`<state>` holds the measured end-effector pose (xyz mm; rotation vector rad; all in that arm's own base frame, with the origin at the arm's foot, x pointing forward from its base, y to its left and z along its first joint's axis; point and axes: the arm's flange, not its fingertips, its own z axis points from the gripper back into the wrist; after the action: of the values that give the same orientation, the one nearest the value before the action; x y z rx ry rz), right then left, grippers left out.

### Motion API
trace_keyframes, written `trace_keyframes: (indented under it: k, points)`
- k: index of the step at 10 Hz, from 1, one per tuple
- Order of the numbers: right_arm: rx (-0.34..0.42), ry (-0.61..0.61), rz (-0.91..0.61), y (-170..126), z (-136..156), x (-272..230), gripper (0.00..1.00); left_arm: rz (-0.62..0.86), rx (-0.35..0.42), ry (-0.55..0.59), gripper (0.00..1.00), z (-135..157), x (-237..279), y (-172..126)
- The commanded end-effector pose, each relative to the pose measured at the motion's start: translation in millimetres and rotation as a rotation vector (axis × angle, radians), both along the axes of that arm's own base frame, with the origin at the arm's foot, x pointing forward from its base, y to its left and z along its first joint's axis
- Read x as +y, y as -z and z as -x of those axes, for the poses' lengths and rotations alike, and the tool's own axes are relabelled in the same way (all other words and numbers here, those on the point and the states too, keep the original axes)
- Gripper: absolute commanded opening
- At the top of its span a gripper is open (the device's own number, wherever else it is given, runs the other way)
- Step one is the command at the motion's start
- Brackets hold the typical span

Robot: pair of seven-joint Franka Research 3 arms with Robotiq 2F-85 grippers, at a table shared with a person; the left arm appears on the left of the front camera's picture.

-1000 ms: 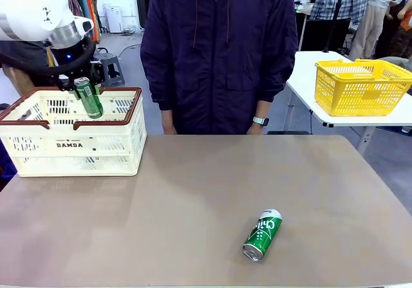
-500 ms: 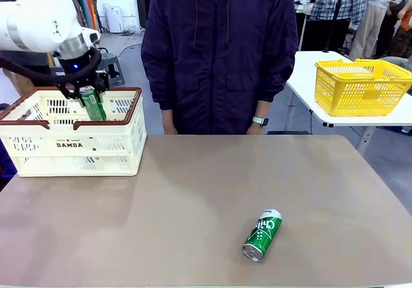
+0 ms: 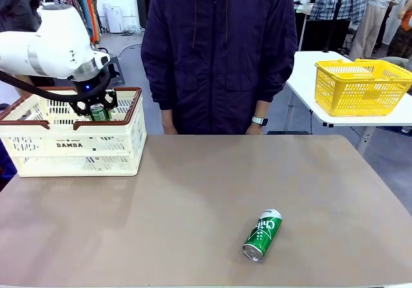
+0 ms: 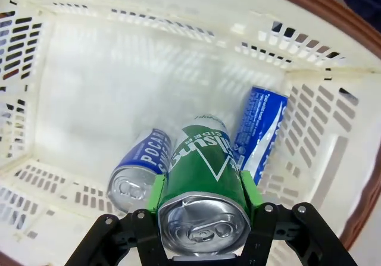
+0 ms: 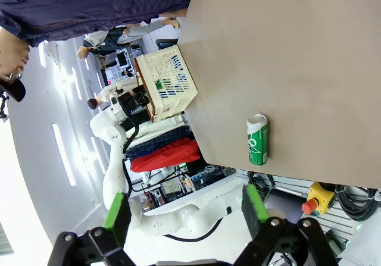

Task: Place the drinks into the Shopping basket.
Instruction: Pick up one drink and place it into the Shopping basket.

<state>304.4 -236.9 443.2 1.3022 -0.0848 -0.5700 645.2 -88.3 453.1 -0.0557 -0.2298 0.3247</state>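
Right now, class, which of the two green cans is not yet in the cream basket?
The green can lying on its side on the table; the other green can is gripped by the left pincer inside the basket.

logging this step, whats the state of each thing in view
left gripper: shut on the green can, lowered into the basket
held green can: clamped between the pads, above the basket floor
two blue cans: inside the basket, one standing, one lying
Shopping basket: on the table, upright
green can on table: lying on its side, apart from the basket
right gripper: open, holding nothing
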Motion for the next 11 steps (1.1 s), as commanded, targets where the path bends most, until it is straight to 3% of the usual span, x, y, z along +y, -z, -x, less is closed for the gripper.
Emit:
trace_keyframes:
  k: [1, 4, 5, 6, 11]
  points:
    - [0.001, 0.003, -0.018, -6, -1, 0, 1.0, -0.01, 0.02, 0.03, 0.0, -4, 2, 11]
    - [0.001, 0.003, -0.018, -6, -1, 0, 1.0, -0.008, 0.039, 0.058, 0.02, -14, 0, 35]
    - [0.001, 0.003, -0.018, -6, -1, 0, 1.0, 0.0, 0.039, 0.049, 0.59, -18, 1, 37]
    - [0.001, 0.003, -0.018, -6, -1, 0, 1.0, -0.002, 0.04, 0.046, 1.0, -17, 1, 36]
    - [0.001, 0.003, -0.018, -6, -1, 0, 1.0, -0.004, 0.034, 0.034, 1.0, -14, 5, 30]
